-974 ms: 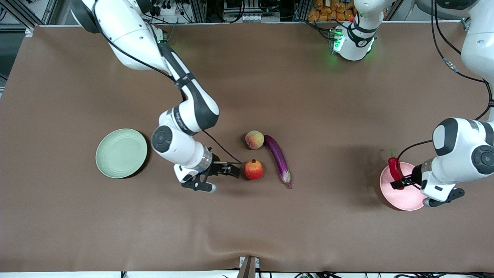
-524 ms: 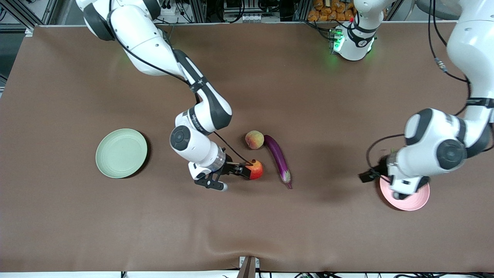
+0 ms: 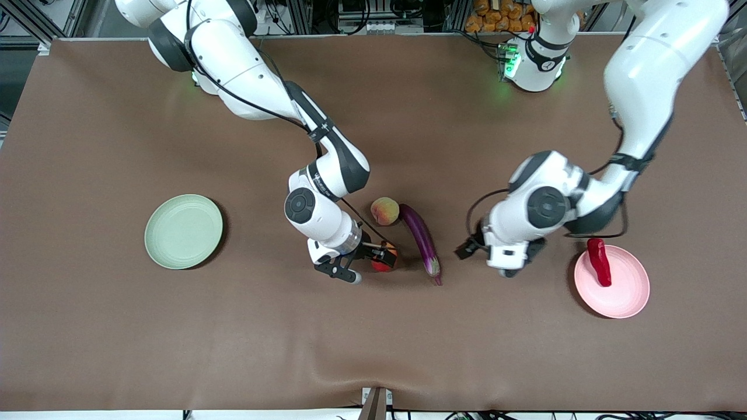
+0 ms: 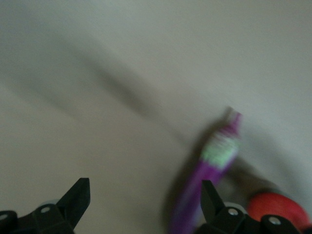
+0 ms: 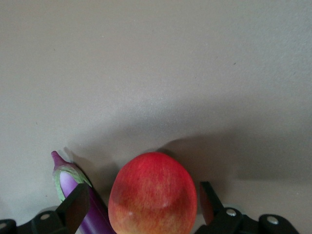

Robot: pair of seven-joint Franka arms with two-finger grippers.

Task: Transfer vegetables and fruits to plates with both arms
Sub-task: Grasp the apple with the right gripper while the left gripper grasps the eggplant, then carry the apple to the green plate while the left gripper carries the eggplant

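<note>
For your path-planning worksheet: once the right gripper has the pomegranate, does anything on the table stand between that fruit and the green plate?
Nothing visible does. The right gripper is around the pomegranate, and only bare brown table lies between it and the green plate toward the right arm's end. The peach and eggplant lie off that path.

A brown mat covers the worktop [image 3: 175,326] almost edge to edge, with a shallow wrinkle running along its edge nearest the front camera. At the middle of that near edge a small grey bracket [image 3: 375,402] pokes up against the mat. Along the top of the front view, past the mat, stand aluminium frame rails [image 3: 303,14], tangled black cables [image 3: 245,11] and a white power strip [image 3: 378,26]. A heap of orange-yellow items [image 3: 496,16] sits there too, too small to identify.
</note>
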